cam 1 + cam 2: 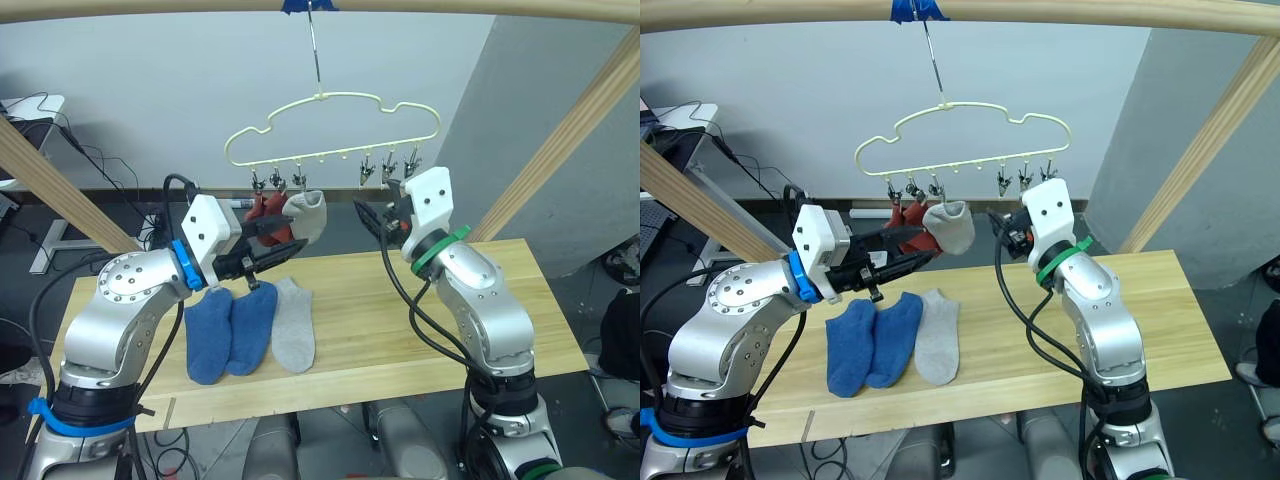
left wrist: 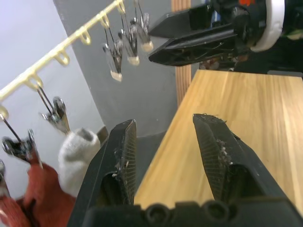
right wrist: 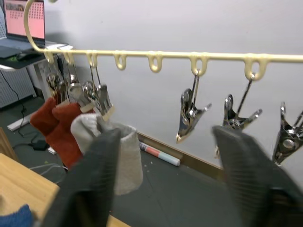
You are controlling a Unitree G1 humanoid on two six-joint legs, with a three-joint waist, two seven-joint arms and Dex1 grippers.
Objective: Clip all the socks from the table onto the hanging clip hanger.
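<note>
the clip hanger [image 1: 330, 130] hangs from a wooden pole [image 1: 320, 6] above the bench's [image 1: 520, 300] far edge. three socks are already clipped at its left end: two red socks [image 1: 264, 212] and one grey sock [image 1: 308, 215]. three lie flat on the bench at about 7 o'clock from the hanger: two blue socks [image 1: 228, 332] and a second grey sock [image 1: 293, 324]. the left hand [image 1: 268, 250] is spread and empty near the hung socks; the right hand [image 1: 377, 218], also spread and empty, is under the free clips [image 1: 388, 168]. i judge the next step is to close the right hand on a free clip. the right half of the bench offers open room.
</note>
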